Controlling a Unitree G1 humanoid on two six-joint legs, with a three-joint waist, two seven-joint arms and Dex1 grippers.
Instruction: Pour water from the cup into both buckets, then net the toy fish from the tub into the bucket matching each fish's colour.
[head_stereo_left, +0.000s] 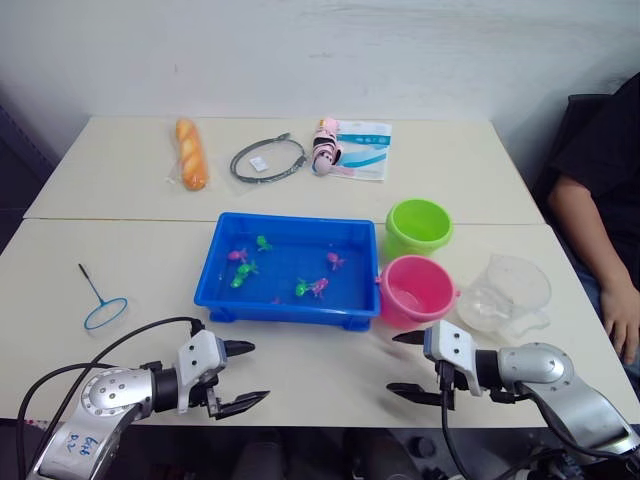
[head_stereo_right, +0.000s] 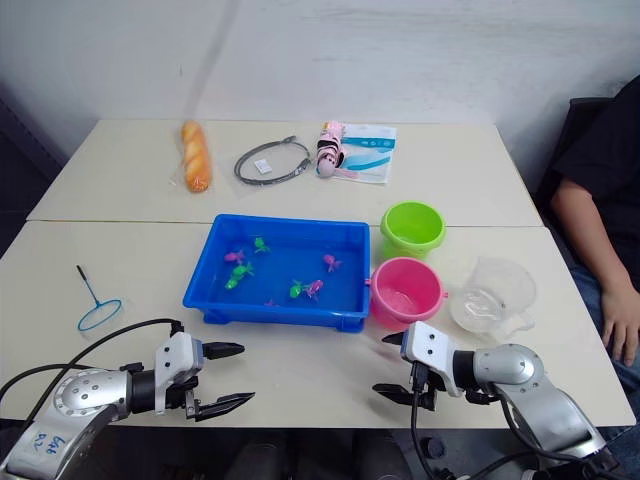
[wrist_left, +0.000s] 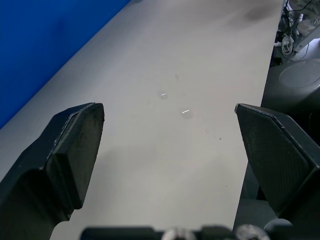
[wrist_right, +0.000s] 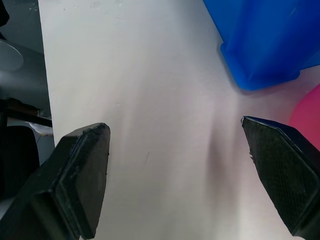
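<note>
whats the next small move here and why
Probably swing the right gripper out toward the clear cup. Both grippers hover open and empty over the table's near edge; the left gripper is far from it. The cup stands upright beside the pink bucket, and pouring comes first.

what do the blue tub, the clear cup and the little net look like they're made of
The tub looks like glossy moulded plastic, with highlights along its rim. The cup seems to be thin clear plastic: the table shows through it. The net has a blue hoop, probably plastic or coated wire, around what looks like fine mesh.
</note>
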